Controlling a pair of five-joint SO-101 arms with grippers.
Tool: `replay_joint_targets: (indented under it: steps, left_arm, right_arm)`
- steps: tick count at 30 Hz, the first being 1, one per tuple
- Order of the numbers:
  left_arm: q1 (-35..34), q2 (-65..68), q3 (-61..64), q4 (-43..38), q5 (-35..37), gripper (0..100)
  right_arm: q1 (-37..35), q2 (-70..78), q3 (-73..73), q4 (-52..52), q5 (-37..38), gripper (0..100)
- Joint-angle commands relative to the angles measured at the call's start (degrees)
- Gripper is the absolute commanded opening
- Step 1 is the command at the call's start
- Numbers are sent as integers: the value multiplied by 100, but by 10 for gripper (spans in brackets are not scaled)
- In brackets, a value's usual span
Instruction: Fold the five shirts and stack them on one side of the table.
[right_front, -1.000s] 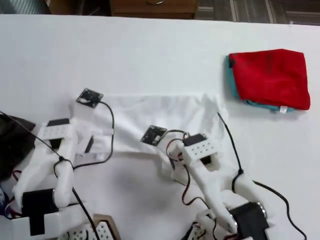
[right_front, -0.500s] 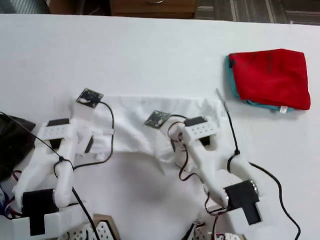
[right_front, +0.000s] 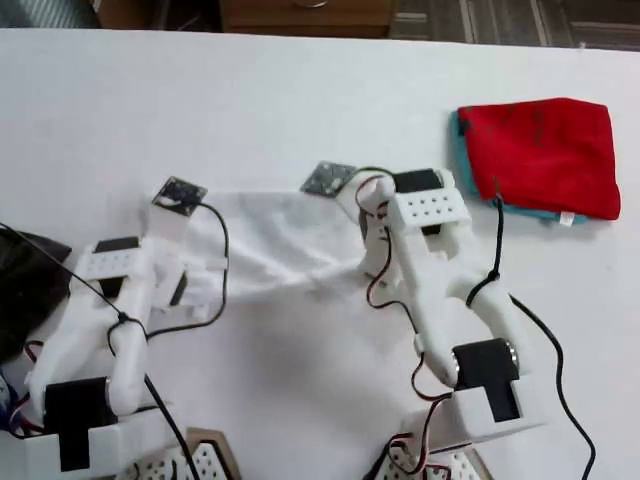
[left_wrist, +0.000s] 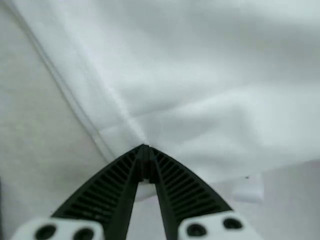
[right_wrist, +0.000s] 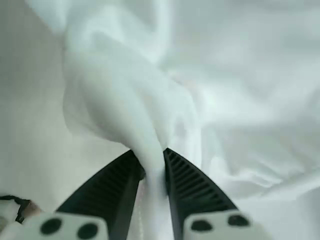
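White shirt (right_front: 280, 240) | left claw (left_wrist: 144, 152) pinches its hem | right claw (right_wrist: 152, 161) clamps bunched fold

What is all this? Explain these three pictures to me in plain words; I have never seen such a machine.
These are two small white robot arms, the left arm and the right arm, side by side at a white table. The wide picture comes from a fixed camera looking down over the table. The other two come from small cameras on each arm's wrist, looking along its black pincer. A white shirt lies on the table, stretched between the arms. The left gripper is shut on the shirt's edge. The right gripper is shut on a bunched fold of it. Off to one side, a folded red shirt lies on top of a teal shirt.
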Motion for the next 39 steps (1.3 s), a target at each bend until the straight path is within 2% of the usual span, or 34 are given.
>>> replay_joint_targets:
  steps: [1,7,14,17,21,26,28,31,32,35,39]
  left_arm:
    - [35,-79,-13,-70,0,28]
    - [35,-79,-13,-70,0,28]
    - [35,-79,-13,-70,0,28]
    - [35,-79,-4,-70,0,28]
    - [35,-79,-4,-70,0,28]
    - [35,-79,-4,-70,0,28]
    - [35,-79,-4,-70,0,28]
    - [35,-79,-13,-70,0,28]
    - [35,-79,-13,-70,0,28]
    - [35,-79,-13,-70,0,28]
    - [35,-79,-13,-70,0,28]
  right_arm:
    - [48,295,-659,48,44,19]
    - [66,1481,-1670,57,35,27]
    - [215,2774,-3429,84,-659,205]
    - [444,2958,-4062,92,-1160,230]
    - [681,2958,-4598,479,-1662,230]
    - [734,2958,-5169,1402,-1741,225]
    - [716,2958,-5389,1727,-1749,167]
    - [699,2958,-5609,1991,-1749,2]
    - [690,2949,-5644,2097,-1749,32]
    - [673,2782,-5556,2141,-1758,22]
    - [673,2018,-4686,2141,-1749,20]
